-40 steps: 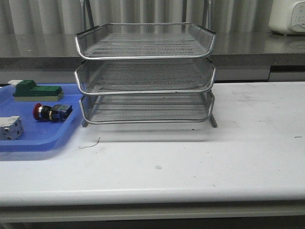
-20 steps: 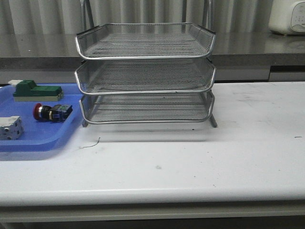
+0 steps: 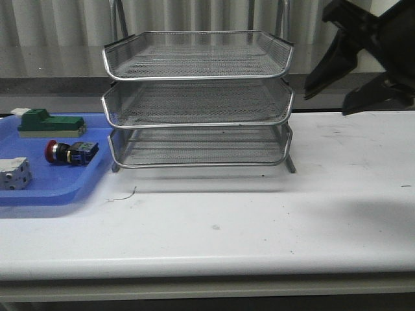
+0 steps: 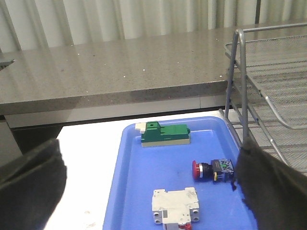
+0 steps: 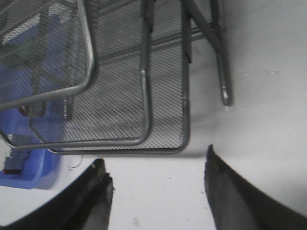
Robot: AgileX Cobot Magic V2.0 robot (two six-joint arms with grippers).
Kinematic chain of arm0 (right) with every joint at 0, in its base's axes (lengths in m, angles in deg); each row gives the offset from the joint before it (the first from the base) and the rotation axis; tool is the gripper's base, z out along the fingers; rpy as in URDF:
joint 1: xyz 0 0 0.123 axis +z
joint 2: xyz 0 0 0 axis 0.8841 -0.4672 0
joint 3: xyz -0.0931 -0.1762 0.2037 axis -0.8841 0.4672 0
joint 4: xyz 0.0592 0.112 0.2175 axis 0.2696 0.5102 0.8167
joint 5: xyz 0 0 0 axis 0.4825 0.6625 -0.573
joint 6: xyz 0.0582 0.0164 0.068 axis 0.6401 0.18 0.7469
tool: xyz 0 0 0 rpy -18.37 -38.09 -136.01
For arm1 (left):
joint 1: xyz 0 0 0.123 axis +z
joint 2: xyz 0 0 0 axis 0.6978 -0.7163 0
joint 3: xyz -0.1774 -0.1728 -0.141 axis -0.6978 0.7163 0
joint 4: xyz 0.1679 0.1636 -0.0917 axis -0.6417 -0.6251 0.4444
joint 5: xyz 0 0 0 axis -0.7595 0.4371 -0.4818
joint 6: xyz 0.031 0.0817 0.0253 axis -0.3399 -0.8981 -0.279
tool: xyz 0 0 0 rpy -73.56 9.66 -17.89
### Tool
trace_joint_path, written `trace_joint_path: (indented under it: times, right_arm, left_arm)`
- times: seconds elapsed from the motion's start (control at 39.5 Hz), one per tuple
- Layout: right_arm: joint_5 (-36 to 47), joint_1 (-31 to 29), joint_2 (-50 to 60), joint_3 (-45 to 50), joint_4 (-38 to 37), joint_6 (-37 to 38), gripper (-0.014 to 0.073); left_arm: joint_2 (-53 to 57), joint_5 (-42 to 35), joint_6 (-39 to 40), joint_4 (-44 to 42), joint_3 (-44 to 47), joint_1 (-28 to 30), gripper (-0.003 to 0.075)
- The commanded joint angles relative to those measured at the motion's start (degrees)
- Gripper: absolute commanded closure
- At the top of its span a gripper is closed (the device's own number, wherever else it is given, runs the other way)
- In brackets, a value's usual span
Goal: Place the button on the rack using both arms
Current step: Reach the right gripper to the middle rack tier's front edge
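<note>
Button (image 3: 70, 152) (red head, on its side) lies in blue tray (image 3: 39, 191), at 9 o'clock from rack (image 3: 198, 97). Right gripper (image 3: 353, 81), jaws wide, empty, at 3 o'clock of rack. Left gripper (image 4: 144, 191), jaws wide, empty, above tray.

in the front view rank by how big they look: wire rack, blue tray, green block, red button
1. wire rack
2. blue tray, partly cut off by the frame edge
3. green block
4. red button
</note>
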Motion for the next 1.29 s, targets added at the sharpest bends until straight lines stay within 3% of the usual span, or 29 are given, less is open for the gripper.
trace_joint_path:
  times: [0.0,0.13,0.2,0.56,0.94,1.27]
  right_arm:
    - [-2.6,0.0,-1.2,-2.1,16.5,-12.7,0.0253]
    - [-7.3,0.0,-5.5,-2.1,31.0,-24.2,0.0275]
    - [-9.0,0.0,-7.5,-2.2,35.2,-27.0,0.0276]
    - [-12.3,0.0,-13.6,-8.4,35.1,-27.2,0.0295]
    - [-12.5,0.0,-13.6,-8.4,35.1,-27.2,0.0564]
    - [-15.2,-0.2,-12.2,-4.0,35.1,-29.4,0.0604]
  left_arm:
    - [-0.6,-4.4,0.5,0.0,-2.1,-0.1,0.0041]
    - [-0.6,-4.4,0.5,0.0,-2.1,-0.1,0.0041]
    - [-0.6,-4.4,0.5,0.0,-2.1,-0.1,0.0041]
    - [-0.6,-4.4,0.5,0.0,-2.1,-0.1,0.0041]
    - [-0.6,-4.4,0.5,0.0,-2.1,-0.1,0.0041]
    - [-0.6,-4.4,0.5,0.0,-2.1,-0.1,0.0041]
